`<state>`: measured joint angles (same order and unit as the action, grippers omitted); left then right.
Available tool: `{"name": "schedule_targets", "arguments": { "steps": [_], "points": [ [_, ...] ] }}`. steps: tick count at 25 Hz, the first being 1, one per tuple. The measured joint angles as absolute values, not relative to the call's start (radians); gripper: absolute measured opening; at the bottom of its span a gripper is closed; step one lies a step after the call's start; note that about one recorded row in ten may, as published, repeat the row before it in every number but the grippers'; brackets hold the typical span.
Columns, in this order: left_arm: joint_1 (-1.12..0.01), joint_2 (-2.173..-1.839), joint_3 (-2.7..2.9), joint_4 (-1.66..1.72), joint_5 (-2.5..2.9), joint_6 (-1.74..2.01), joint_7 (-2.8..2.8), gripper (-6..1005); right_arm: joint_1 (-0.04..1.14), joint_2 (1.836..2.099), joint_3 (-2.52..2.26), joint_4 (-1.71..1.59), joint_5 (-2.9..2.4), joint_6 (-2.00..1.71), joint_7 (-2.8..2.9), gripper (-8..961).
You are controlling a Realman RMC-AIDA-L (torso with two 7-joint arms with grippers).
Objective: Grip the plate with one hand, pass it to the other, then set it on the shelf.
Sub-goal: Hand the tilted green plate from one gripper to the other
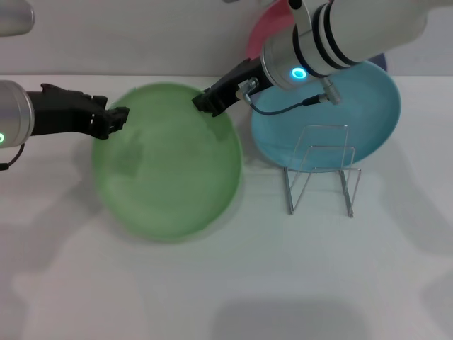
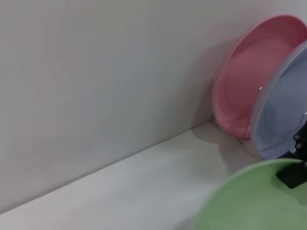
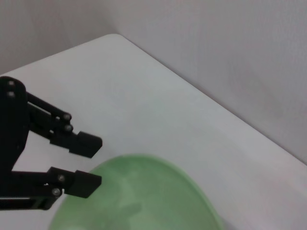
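Note:
The light green plate [image 1: 170,163] hangs above the white table, left of centre in the head view. My right gripper [image 1: 205,103] is closing on its far right rim. My left gripper [image 1: 117,117] is at the plate's left rim. In the right wrist view my left gripper [image 3: 91,163] is open, its black fingers [image 3: 84,143] apart right at the rim of the plate [image 3: 139,196]. The left wrist view shows the plate [image 2: 254,201] and a black finger of the right gripper at its edge. The silver wire shelf [image 1: 322,170] stands right of the plate.
A turquoise plate [image 1: 354,106] stands in the shelf. A pink plate [image 2: 249,81] and a lavender plate [image 2: 283,115] stand in the shelf near the back wall; the pink plate [image 1: 265,32] also shows in the head view. The table's front edge is out of view.

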<state>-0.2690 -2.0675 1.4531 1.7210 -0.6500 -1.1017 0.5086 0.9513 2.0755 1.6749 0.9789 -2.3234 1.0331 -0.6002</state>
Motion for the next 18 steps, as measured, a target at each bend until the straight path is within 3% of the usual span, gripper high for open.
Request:
{"name": "schedule_targets", "arguments": {
  "steps": [2,9,13,14,15,17,18],
  "points": [
    [-0.267,-2.067,1.455,1.724,-0.652,-1.08,0.516,422,0.944,2.075,1.673,0.989,-2.326,1.035,-0.6,99],
    [-0.209,-2.067,1.488,1.725,-0.647,-0.841,0.625,573,0.908,2.073,1.694,1.057,-2.352,1.027,-0.59,52],
    [-0.085,-2.067,1.606,1.659,-0.654,-0.352,0.665,660,0.858,2.073,1.747,1.151,-2.365,1.023,-0.587,38],
    [-0.04,-2.067,1.683,1.56,-0.667,-0.042,0.631,680,0.835,2.073,1.758,1.19,-2.364,1.013,-0.587,38],
    [-0.036,-2.067,1.692,1.543,-0.668,-0.007,0.622,701,0.817,2.073,1.763,1.223,-2.362,1.004,-0.59,38],
    [-0.03,-2.063,1.795,1.293,-0.67,0.476,0.469,741,0.714,2.076,1.75,1.363,-2.336,0.921,-0.62,38],
    [-0.03,-2.063,1.795,1.293,-0.67,0.476,0.469,762,0.714,2.076,1.75,1.363,-2.336,0.921,-0.62,38]
  ]
}}
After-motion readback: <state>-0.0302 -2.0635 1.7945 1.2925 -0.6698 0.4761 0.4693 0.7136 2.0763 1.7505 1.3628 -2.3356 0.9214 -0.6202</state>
